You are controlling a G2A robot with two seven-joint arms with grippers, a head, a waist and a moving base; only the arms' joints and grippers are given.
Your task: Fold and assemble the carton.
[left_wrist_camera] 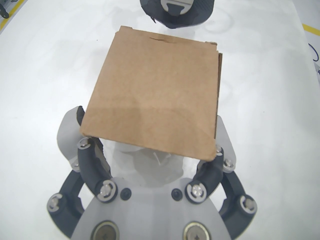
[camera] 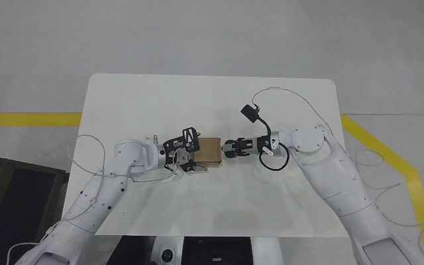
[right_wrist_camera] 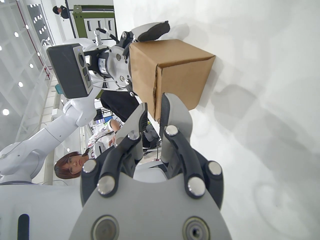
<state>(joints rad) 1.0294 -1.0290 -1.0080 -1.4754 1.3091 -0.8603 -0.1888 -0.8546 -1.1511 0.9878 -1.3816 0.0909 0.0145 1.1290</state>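
A brown carton (camera: 211,150) stands closed up as a small box at the middle of the white table (camera: 132,99). My left gripper (camera: 197,154) is open, its fingers (left_wrist_camera: 75,123) spread to either side of the carton (left_wrist_camera: 155,96) at one end, close against its sides. At the opposite end, my right gripper (camera: 225,149) is shut, with its fingertips (right_wrist_camera: 165,106) at the carton's end face (right_wrist_camera: 147,76), beside a side seam. The left wrist view has the right gripper (left_wrist_camera: 177,1) just beyond the carton's far edge.
A black camera module (camera: 250,112) on a cable sticks up from the right arm. Loose white cables (camera: 298,93) arc over the table's right part. Yellow floor tape (camera: 40,119) runs past both table sides.
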